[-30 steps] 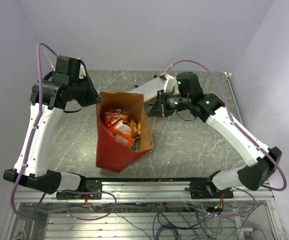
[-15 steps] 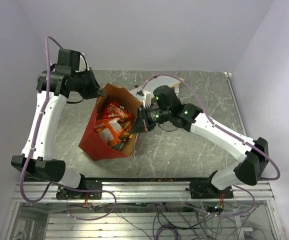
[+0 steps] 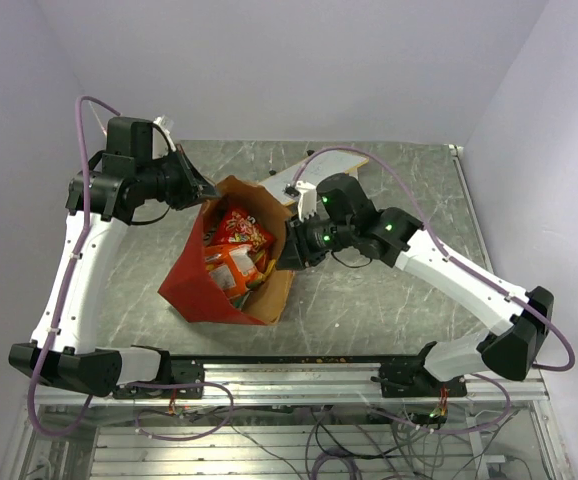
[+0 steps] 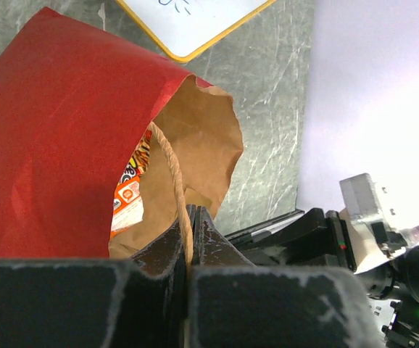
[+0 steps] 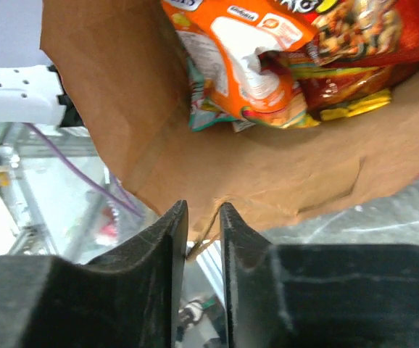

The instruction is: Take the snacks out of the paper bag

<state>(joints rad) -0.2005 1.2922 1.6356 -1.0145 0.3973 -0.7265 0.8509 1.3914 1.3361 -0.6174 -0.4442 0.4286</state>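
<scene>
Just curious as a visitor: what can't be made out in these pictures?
- Snacks: top view, the lower ones are hidden by upper packets and the walls of the paper bag.
- White board: left wrist view, cut off by the top edge; writing unreadable.
- Teal packet: right wrist view, mostly behind the orange packet.

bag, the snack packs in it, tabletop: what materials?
The large red paper bag: paper, matte red outside, brown kraft inside; holds sharp creases. Its thin handle: twisted cord, likely paper. The orange snack packets: glossy printed film, possibly foil-lined, judging by the shiny crinkles. The grey veined tabletop: stone-look, slightly shiny; real stone or laminate unclear.
</scene>
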